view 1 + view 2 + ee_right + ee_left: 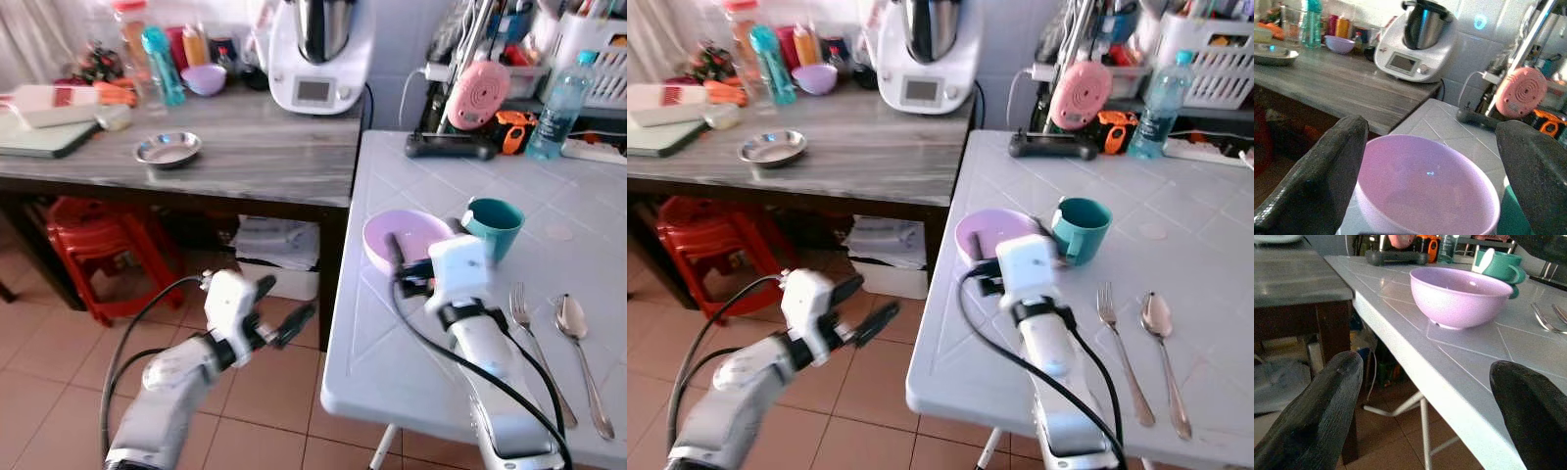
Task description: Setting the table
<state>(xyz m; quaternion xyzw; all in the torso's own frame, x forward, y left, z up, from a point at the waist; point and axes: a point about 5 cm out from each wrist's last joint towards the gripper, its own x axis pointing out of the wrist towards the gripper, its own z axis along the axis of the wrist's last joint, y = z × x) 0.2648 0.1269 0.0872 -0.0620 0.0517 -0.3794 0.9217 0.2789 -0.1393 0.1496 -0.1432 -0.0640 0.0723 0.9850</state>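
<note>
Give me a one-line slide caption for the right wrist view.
Right gripper, jaws open, poised over the empty pink bowl on the white table.

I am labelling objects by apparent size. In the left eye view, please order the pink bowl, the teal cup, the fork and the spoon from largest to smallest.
1. pink bowl
2. teal cup
3. fork and spoon: both long and thin, too alike to rank.

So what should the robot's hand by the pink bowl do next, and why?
Probably ease the right gripper forward and down a little, then close on the bowl. Its jaws are open on either side of the bowl, which sits empty on the white table by the green cup, not yet held. The left gripper hangs open off the table's edge.
</note>
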